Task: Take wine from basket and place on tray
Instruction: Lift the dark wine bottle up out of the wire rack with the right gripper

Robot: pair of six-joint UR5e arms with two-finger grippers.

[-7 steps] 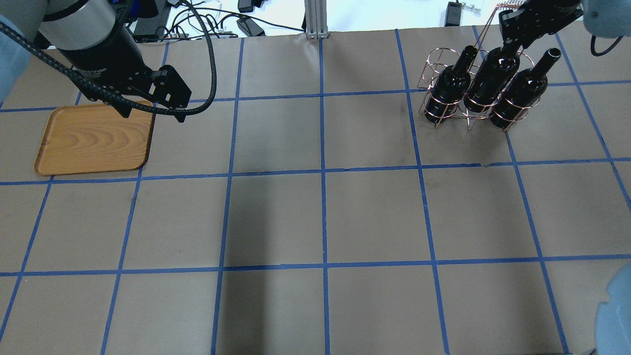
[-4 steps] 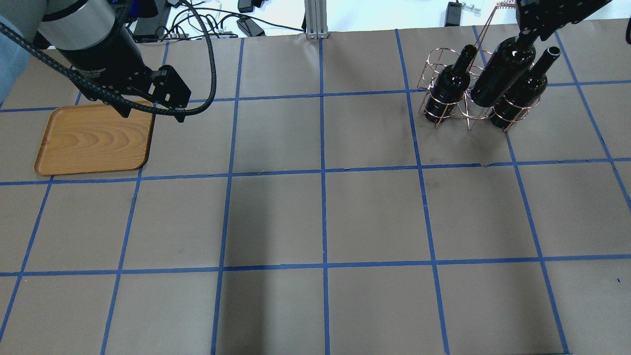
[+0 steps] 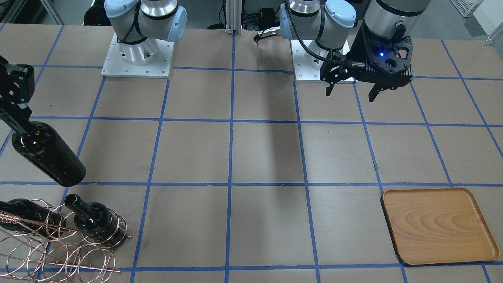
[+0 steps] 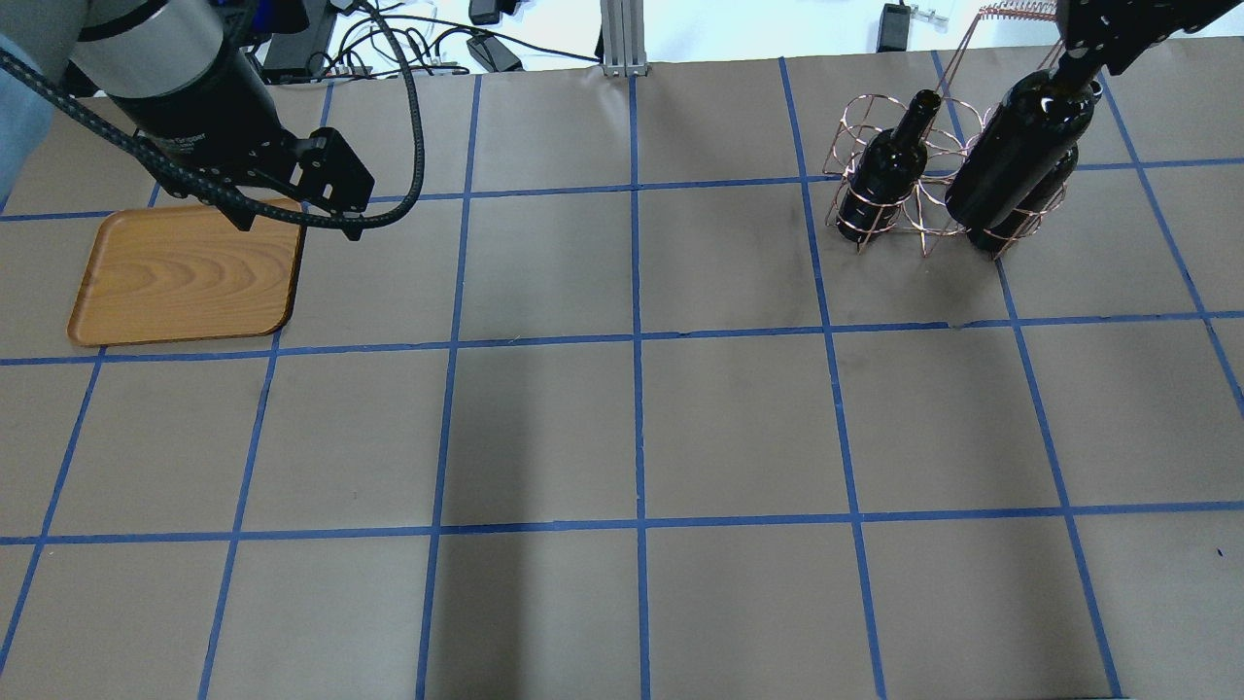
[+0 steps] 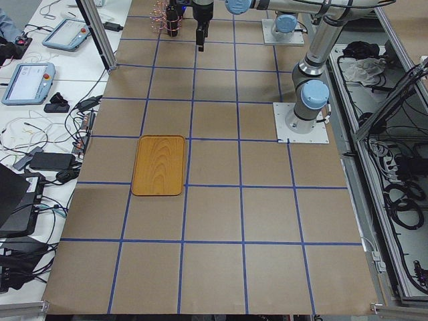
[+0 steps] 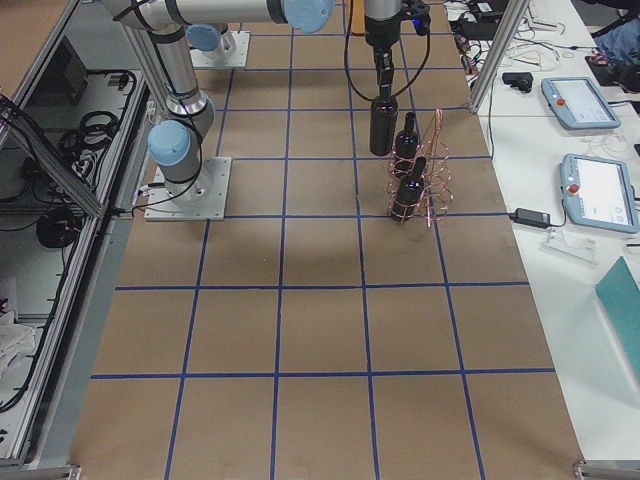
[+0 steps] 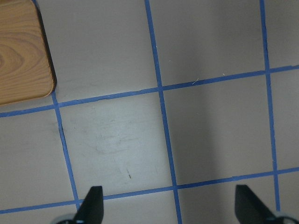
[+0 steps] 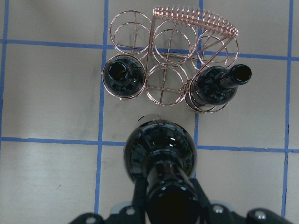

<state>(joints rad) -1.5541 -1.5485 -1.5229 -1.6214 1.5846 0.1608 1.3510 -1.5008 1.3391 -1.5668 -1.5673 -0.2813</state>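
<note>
Operator: Front-facing view: where is the wine?

Instructor: You see the wine [image 3: 47, 157] in the air, tilted, its neck clenched in the right jaws. Its base is over the table [image 3: 267, 157], just beside the basket [image 3: 59, 243], which holds two other bottles [image 3: 96, 222]. The left jaws hang spread, grasping nothing. The tray [image 3: 436, 226] lies well apart at the far end, with no bottle on it.

Operator: Overhead view?

Instructor: The wine overlaps one racked bottle, so you cannot judge clearance here. Note that the tray sits beside the left arm [image 4: 185, 87].

Operator: Side views?

Instructor: From the right end, the base appears out of the wire loops, on the robot's side of the basket. The left-end view is too small to add anything.

Operator: Wrist views?

Instructor: The right wrist shows the wine offset from the basket, nothing between the two racked bottles, and the handle [image 8: 196, 19] on the far side. The left wrist shows spread fingertips [image 7: 91, 207] over the table, with the tray's corner at the edge.

Operator: How to carry well?

Instructor: By these views you are in the carry. Move off away from the handle. Travel slowly so the hanging weight does not swing, and keep the grip firm on the glossy glass. Set the base flat inside the tray's rim.
</note>
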